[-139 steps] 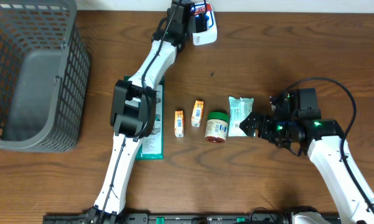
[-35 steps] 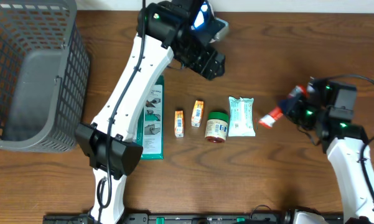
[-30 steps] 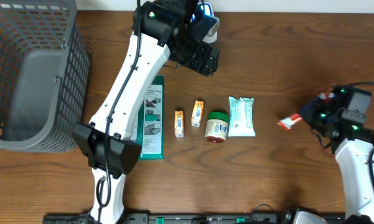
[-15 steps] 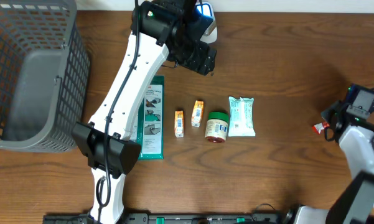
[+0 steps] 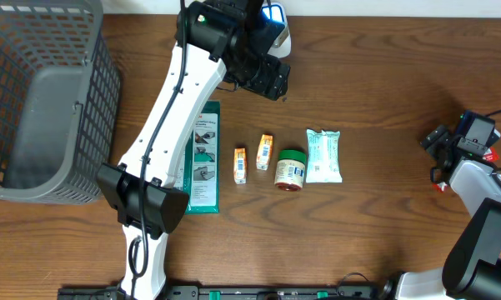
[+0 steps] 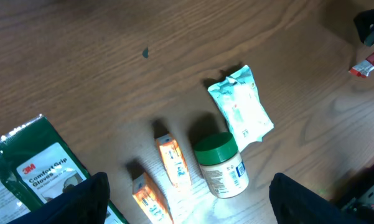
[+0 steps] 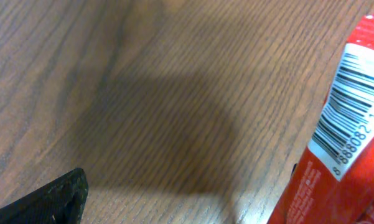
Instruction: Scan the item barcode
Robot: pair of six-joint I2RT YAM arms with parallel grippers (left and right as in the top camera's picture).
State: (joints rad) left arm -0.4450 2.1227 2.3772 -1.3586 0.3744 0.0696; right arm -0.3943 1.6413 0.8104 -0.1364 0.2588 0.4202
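Mock shop checkout, staged as a robot test bench: I am working over a wood-grain counter (image 5: 383, 75) where packaged goods are lying in a row beside a grey mesh shopping basket (image 5: 42, 100), with a handheld barcode scanner (image 5: 277, 27) sitting at the far edge.

"3M Comfort Grip Gloves" on green pack (image 6: 34, 180)

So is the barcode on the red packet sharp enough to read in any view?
Right wrist: red packet fills the right edge, white barcode label crisp, digits partly cropped. Left wrist: it is a tiny sliver, no detail. Overhead: mostly hidden behind the right arm.
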